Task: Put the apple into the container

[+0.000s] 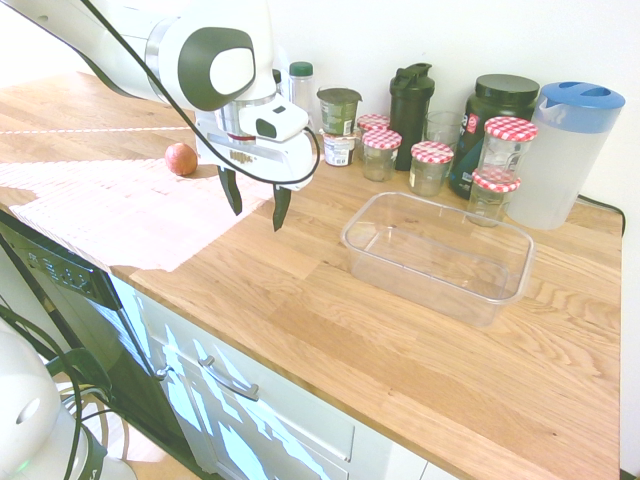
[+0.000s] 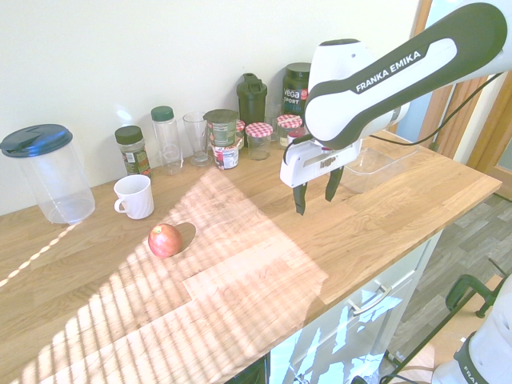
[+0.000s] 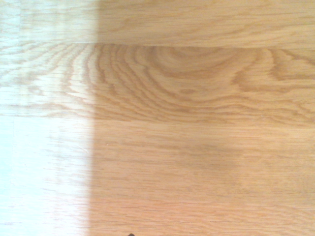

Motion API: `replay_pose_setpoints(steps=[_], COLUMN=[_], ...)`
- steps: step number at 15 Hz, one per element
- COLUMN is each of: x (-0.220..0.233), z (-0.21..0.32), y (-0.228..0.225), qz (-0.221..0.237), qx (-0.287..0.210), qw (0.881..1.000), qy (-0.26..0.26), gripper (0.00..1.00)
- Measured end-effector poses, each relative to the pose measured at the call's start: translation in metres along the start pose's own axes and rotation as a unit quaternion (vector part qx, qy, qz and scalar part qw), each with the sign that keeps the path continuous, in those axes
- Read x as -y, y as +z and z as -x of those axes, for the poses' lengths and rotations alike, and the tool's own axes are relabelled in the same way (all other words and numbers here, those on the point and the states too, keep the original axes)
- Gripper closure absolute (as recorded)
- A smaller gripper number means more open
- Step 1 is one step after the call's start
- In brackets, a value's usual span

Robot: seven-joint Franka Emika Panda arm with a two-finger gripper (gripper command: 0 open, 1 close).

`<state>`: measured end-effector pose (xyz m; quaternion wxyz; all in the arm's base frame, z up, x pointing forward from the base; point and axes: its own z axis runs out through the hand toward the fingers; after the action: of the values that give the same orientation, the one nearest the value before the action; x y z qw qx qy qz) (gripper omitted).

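Observation:
A small red-orange apple (image 1: 181, 159) (image 2: 164, 240) rests on the wooden counter (image 1: 330, 330), out in the sunlit part. The clear rectangular container (image 1: 438, 254) (image 2: 374, 157) lies empty further along the counter; in the second exterior view the arm hides most of it. My gripper (image 1: 256, 206) (image 2: 317, 196) hangs open above bare wood between the two, fingers pointing down and holding nothing. The apple is off to one side of it and the tub to the other. Only wood grain shows in the wrist view.
Along the wall stand several jars with red-checked lids (image 1: 432, 166), a black shaker bottle (image 1: 411, 100), a dark supplement tub (image 1: 497, 125), a drinking glass (image 2: 195, 138) and a blue-lidded pitcher (image 1: 568, 152) (image 2: 47, 172). A white mug (image 2: 134, 197) sits near the apple.

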<state>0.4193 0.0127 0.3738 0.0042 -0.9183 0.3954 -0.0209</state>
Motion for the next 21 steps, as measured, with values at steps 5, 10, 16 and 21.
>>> replay_pose_setpoints(steps=[5, 10, 16, 21], x=[0.035, 0.159, 0.274, 0.296], z=[0.029, 0.139, 0.160, 0.168], y=[-0.031, -0.075, -0.028, 0.008], qz=[-0.033, -0.081, -0.048, -0.016], qx=[-0.020, -0.037, -0.049, -0.057], qw=[0.999, 0.990, 0.979, 0.973], qy=[-0.016, -0.112, -0.194, -0.225], gripper=[0.00, 0.00, 0.00, 0.00])
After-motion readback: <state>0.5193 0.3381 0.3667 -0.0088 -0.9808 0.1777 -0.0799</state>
